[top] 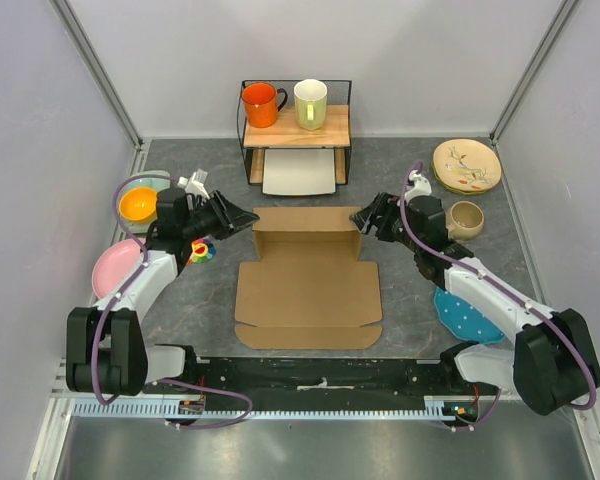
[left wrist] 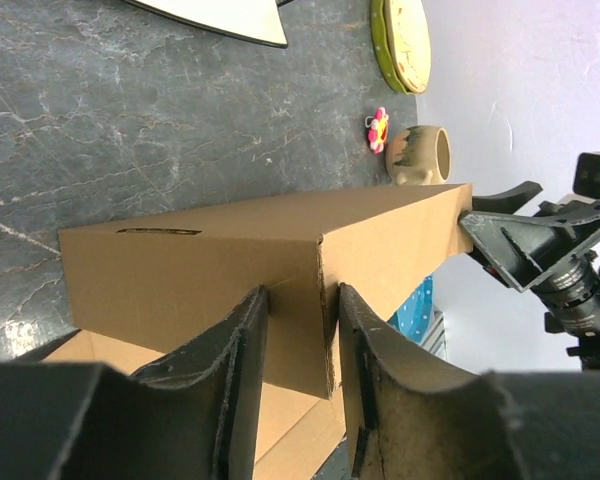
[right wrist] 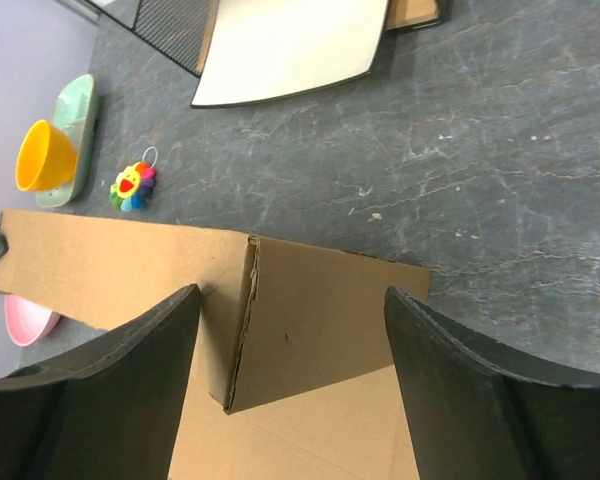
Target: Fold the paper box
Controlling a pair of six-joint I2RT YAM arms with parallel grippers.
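The paper box is a brown die-cut cardboard sheet lying flat mid-table, with its far wall folded upright. My left gripper is at the wall's left end. In the left wrist view its gripper is narrowly open, and the fingers straddle the folded side flap, tips against the wall. My right gripper is at the wall's right end. In the right wrist view it is wide open, astride the right side flap without touching it.
A wooden shelf behind the box holds an orange mug and a cream mug, with a white tray beneath. A yellow bowl, pink plate and flower toy are left. Stacked plates, a beige cup and a blue dotted plate are right.
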